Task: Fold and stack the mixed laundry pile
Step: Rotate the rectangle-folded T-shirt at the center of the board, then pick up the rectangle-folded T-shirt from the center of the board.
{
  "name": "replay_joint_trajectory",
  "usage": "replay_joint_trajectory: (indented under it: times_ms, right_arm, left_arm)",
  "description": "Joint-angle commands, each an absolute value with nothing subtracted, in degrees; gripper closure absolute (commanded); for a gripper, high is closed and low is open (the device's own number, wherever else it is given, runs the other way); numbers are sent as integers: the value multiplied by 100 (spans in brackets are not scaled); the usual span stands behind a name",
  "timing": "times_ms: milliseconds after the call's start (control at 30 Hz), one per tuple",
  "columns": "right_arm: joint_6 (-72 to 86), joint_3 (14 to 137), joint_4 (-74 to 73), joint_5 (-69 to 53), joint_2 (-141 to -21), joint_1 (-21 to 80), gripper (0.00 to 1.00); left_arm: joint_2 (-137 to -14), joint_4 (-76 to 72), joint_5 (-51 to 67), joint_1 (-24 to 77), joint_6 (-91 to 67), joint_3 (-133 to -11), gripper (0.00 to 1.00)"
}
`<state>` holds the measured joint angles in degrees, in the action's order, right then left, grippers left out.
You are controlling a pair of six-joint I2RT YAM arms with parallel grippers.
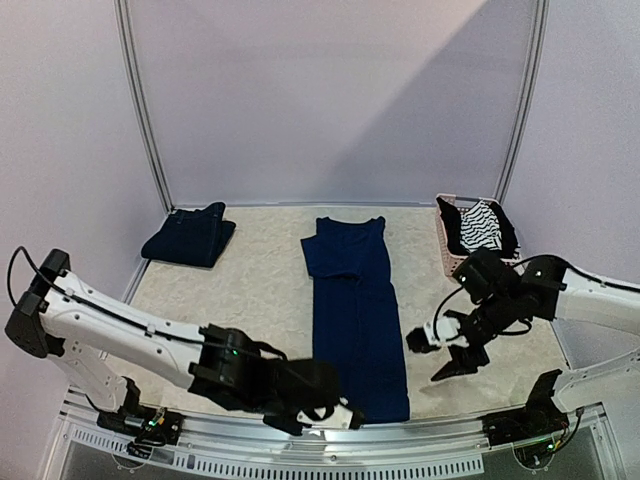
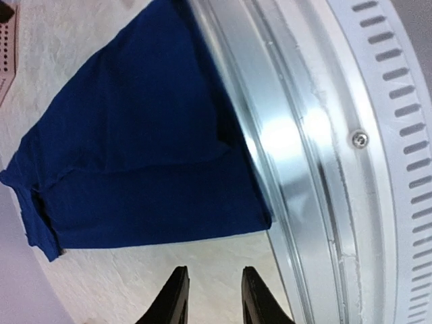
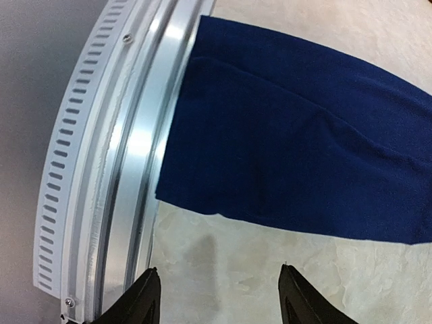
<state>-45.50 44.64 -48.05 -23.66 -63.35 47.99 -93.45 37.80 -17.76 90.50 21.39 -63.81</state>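
The left gripper (image 2: 212, 275) was narrowly parted and empty (its fingers cut off at the frame's lower edge) over bare tabletop (image 2: 115, 283), just beside the near hem of the navy T-shirt (image 2: 142, 155). The right gripper (image 3: 217, 271) gaped wide, empty, near the shirt's other side. The shirt lay in a long strip mid-tabletop. The folded denim piece (image 1: 190, 237) sat far left, and the striped piece (image 1: 482, 225) lay half hidden in the pink basket (image 1: 446, 252).

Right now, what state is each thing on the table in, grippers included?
Navy T-shirt: folded into a long strip, lying flat.
Denim piece: folded, at the far left.
Striped piece: not folded, bunched in the pink basket.
Left gripper: open, empty.
Right gripper: open wide, empty.
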Motion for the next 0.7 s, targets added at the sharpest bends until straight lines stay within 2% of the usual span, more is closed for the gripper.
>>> replay_joint_trajectory:
  times_ms: [0,167,667]
  right_arm:
    - [-4617,4145,-4253,-1368,-6371,5867,41]
    - [-4596,4029,-3873,-873,-7072,6766,42]
    - [-4701,4065,-3403,-615,-8184,7275,41]
  left_arm:
    - [-9697,3367,-2890,9601,3079,-6267,72]
    - [-9858,3165,-2716,9740,3332,-6099,71]
    - [-10274,2577,-2801,9764,3873,-5616,70]
